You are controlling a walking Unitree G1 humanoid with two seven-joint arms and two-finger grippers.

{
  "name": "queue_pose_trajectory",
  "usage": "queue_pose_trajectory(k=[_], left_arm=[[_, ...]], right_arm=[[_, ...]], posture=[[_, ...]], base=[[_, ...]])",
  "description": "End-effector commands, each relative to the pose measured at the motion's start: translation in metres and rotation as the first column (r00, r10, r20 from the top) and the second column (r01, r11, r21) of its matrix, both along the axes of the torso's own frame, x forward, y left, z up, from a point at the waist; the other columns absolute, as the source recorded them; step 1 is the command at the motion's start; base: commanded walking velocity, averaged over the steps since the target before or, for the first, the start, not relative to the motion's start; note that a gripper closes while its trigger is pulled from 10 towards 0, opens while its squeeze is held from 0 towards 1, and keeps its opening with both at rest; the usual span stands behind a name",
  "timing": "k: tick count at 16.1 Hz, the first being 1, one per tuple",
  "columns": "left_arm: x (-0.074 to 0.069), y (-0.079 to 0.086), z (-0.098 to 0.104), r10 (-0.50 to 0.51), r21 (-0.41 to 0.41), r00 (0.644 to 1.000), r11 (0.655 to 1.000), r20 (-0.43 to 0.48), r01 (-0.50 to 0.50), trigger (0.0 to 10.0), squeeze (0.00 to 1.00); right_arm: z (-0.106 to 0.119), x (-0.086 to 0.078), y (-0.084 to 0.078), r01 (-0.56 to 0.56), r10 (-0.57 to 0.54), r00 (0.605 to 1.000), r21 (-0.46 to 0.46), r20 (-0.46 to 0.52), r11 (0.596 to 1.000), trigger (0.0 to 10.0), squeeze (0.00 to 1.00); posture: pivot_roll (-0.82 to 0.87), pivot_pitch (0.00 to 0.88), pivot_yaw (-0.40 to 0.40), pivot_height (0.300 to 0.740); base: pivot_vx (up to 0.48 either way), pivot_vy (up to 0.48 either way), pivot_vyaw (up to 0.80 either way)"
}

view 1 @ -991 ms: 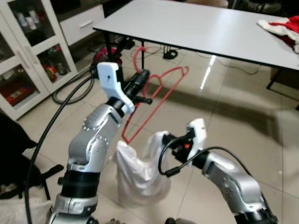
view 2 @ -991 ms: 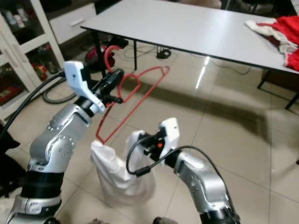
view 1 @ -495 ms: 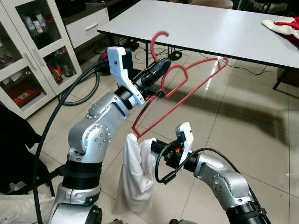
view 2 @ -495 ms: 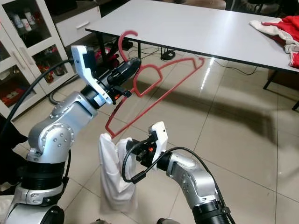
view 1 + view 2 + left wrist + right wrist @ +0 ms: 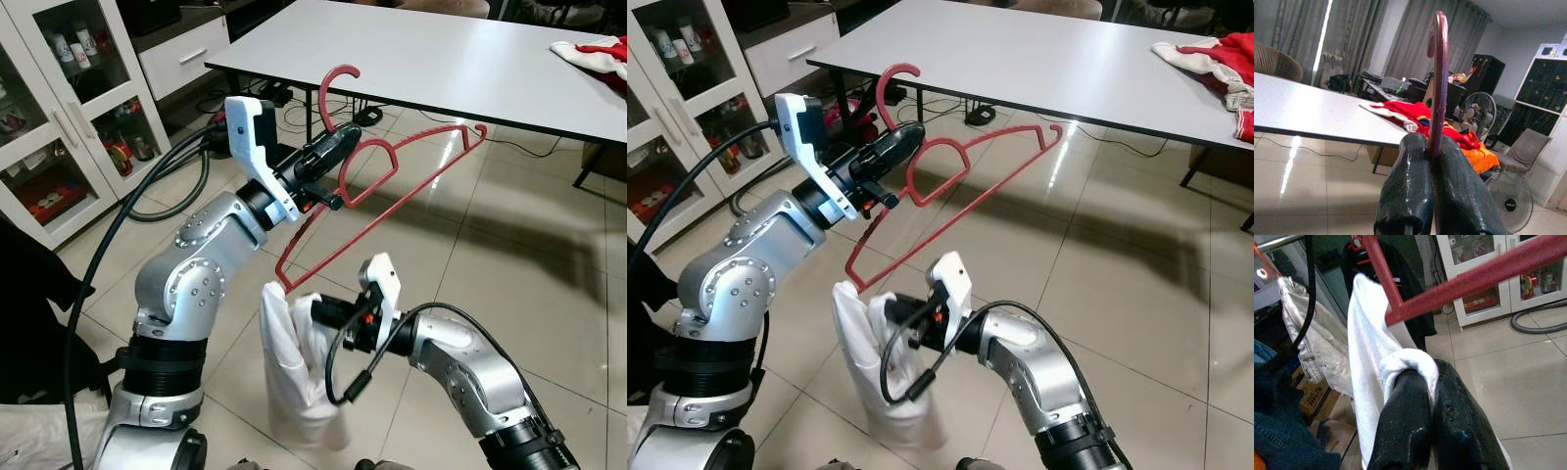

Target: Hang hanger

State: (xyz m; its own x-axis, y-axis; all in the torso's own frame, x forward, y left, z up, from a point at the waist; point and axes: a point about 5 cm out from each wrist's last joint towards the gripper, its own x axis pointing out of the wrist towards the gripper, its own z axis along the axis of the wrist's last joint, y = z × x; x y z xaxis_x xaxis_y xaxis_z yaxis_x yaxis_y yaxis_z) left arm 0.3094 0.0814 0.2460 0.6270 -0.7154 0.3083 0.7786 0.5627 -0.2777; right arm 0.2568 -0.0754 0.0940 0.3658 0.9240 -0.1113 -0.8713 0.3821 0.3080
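Above the tiled floor (image 5: 509, 245): left end effector (image 5: 328, 152) clenched on stiff red plastic hanger (image 5: 392, 191) neck; right end effector (image 5: 318, 311) pinching soft, limp white cloth (image 5: 294, 377).

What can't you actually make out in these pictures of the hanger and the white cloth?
- Right gripper: in the eye views its fingertips are buried in the white cloth.
- Hanger: its lower corner is covered by the cloth, so how far it reaches inside is hidden.
- Left wrist view: the left gripper's fingers block the hanger neck.
- Where the hanger should hang: no rail can be identified.
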Motion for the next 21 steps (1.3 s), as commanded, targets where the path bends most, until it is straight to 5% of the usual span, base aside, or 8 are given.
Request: queue_pose_trajectory(k=[1, 2, 3, 12, 14, 16, 17, 21], left_arm=[[-0.003, -0.001, 0.011, -0.021, 0.0, 0.999, 1.0, 0.045, 0.021, 10.0, 0.0], [-0.003, -0.001, 0.012, -0.021, 0.001, 0.999, 1.0, 0.047, 0.021, 10.0, 0.0], [-0.003, -0.001, 0.012, -0.02, 0.01, 0.998, 1.0, 0.052, 0.019, 10.0, 0.0], [-0.007, -0.009, 0.009, -0.107, 0.027, 0.993, 0.994, 0.056, 0.106, 10.0, 0.0], [-0.005, -0.007, 0.01, -0.103, 0.026, 0.993, 0.994, 0.058, 0.102, 10.0, 0.0], [-0.003, -0.007, 0.01, -0.099, 0.019, 0.993, 0.995, 0.057, 0.098, 10.0, 0.0], [-0.003, -0.008, 0.011, -0.109, 0.013, 0.992, 0.994, 0.059, 0.108, 10.0, 0.0], [-0.002, -0.011, 0.017, -0.129, 0.006, 0.989, 0.992, 0.065, 0.129, 10.0, 0.0]], right_arm=[[0.002, -0.003, 0.004, -0.034, 0.035, 0.999, -0.012, 0.033, 0.999, 0.0, 1.0], [0.002, -0.003, 0.007, -0.039, 0.04, 0.999, -0.017, 0.036, 0.999, 0.0, 1.0], [0.001, -0.001, 0.008, -0.034, 0.036, 0.998, -0.036, 0.046, 0.999, 0.0, 0.0], [0.007, 0.003, 0.016, -0.036, 0.056, 0.98, -0.107, 0.192, 0.994, 0.0, 0.0], [0.009, 0.004, 0.01, 0.0, 0.019, 0.979, -0.093, 0.205, 0.996, 0.0, 1.0], [0.014, 0.001, 0.008, 0.003, 0.014, 0.977, -0.079, 0.214, 0.997, 0.0, 1.0], [0.016, 0.0, 0.008, 0.009, 0.007, 0.976, -0.072, 0.219, 0.997, 10.0, 1.0], [0.02, -0.002, 0.012, -0.017, 0.025, 0.978, -0.041, 0.209, 0.999, 10.0, 1.0]], posture=[[-0.09, 0.03, 0.066, 0.74], [-0.09, 0.03, 0.067, 0.74], [-0.09, 0.029, 0.068, 0.74], [-0.11, 0.017, 0.058, 0.74], [-0.11, 0.015, 0.057, 0.74], [-0.12, 0.015, 0.065, 0.74], [-0.12, 0.016, 0.07, 0.74], [-0.12, 0.017, 0.081, 0.74]], base=[[0.0, 0.0, 0.0], [0.0, 0.0, 0.0], [0.0, 0.0, 0.0], [0.0, 0.0, 0.0], [0.0, 0.0, 0.0], [0.0, 0.0, 0.0], [0.0, 0.0, 0.0], [0.0, 0.0, 0.0]])
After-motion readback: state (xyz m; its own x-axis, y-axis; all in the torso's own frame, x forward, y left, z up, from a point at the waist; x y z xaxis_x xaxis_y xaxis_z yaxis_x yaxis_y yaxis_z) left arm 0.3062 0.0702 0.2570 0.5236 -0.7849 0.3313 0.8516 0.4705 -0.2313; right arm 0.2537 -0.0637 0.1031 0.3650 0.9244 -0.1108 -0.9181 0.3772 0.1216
